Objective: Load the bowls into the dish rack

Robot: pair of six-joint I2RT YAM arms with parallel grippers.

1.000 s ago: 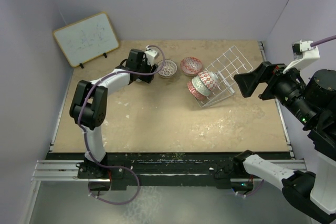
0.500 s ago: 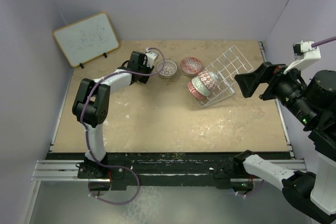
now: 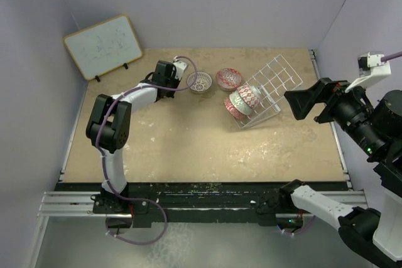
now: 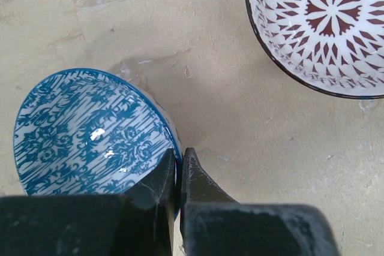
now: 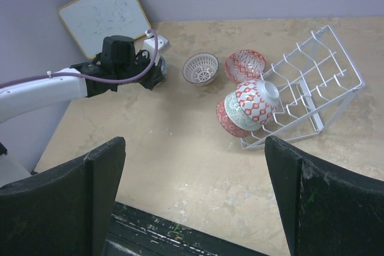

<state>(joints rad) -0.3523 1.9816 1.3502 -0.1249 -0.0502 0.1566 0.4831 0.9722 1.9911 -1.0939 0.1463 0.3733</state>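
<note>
A wood-framed whiteboard (image 3: 102,46) stands propped at the far-left corner of the stained tan table (image 3: 188,149).

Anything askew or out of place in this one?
The dish rack looks tilted, one side raised, with three bowls bunched on their sides at its low end.

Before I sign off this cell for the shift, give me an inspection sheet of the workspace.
Surface: tan tabletop, pale smears.
Job's things: blue bowl gripped at its rim; lattice bowl and red bowl loose on the table; three bowls on edge in the dish rack.
Clutter: nothing seen.
Hands: left hand shut on the blue bowl; right hand open, raised, empty.
Cables: purple cable looped at the left arm's base.
Surroundings: whiteboard leaning in the far left corner.
</note>
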